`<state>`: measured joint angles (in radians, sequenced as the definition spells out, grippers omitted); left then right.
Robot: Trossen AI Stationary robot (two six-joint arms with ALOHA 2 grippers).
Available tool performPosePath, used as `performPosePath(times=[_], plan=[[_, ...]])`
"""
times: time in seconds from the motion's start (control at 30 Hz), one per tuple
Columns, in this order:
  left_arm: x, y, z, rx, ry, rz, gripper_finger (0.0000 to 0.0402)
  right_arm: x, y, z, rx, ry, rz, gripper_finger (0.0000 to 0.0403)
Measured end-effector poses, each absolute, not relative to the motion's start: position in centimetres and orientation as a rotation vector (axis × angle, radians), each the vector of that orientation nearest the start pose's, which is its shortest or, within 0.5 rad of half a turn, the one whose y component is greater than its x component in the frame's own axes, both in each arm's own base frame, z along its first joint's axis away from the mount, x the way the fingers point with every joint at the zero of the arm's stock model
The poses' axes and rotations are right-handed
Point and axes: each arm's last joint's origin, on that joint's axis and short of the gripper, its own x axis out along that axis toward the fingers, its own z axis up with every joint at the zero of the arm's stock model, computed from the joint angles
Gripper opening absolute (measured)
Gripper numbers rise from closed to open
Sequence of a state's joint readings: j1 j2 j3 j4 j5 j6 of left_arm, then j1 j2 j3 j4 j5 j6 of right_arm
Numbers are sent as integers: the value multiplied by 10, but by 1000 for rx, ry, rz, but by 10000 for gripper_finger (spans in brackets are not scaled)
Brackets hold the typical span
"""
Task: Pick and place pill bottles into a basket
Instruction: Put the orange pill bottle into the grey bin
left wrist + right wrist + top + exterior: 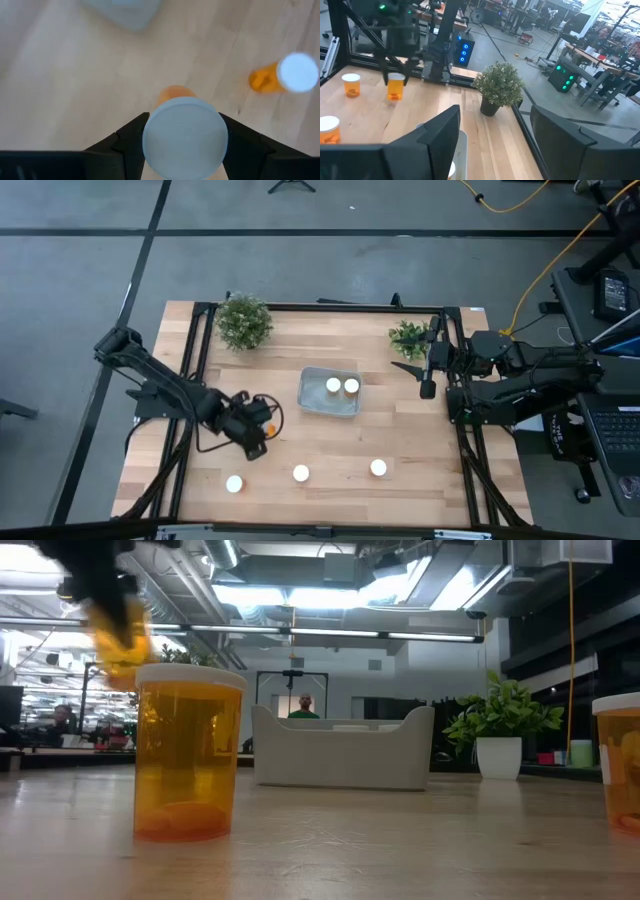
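My left gripper (pixel 256 442) is shut on a pill bottle (pixel 185 137) with an orange body and a white cap, held above the table's near left part. It also shows in the right wrist view (pixel 395 88) and, blurred, in the low view (pixel 118 635). The pale grey-blue basket (pixel 311 406) stands at the table's middle with two bottles (pixel 342 385) upright in it. Three bottles (pixel 234 483) (pixel 301 473) (pixel 378 467) stand upright in a row near the near edge. My right gripper (pixel 427 388) is open and empty, right of the basket. My left gripper pinches the bottle between its two fingers (pixel 131 134), one on each side, at the white cap (pixel 160 125) and the top of the body. The fingers come from above, pointing down. The bottle hangs upright, cap up, lifted clear of the table.
Two green potted plants stand at the far edge, one at the left (pixel 243 321) and one at the right (pixel 409 337). Bare wood lies between the basket and the row of bottles. A black frame runs around the table. A person (pixel 304 705) shows far behind the table.
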<state>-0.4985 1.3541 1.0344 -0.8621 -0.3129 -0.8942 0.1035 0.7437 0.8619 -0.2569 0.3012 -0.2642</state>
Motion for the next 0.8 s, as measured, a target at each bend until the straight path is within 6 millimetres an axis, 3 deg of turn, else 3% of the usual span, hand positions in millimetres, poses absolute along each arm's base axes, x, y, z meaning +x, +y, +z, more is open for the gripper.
performPosePath(times=[0.5,0.67,0.8], plan=[[260,-28,337,-85,928,218,198,157,8,358,-288,155,-180,245],[272,-2,341,-22,978,182,198,157,8,358,-267,153,-182,245],[289,15,332,33,1050,131,198,156,8,358,-237,154,-183,245]])
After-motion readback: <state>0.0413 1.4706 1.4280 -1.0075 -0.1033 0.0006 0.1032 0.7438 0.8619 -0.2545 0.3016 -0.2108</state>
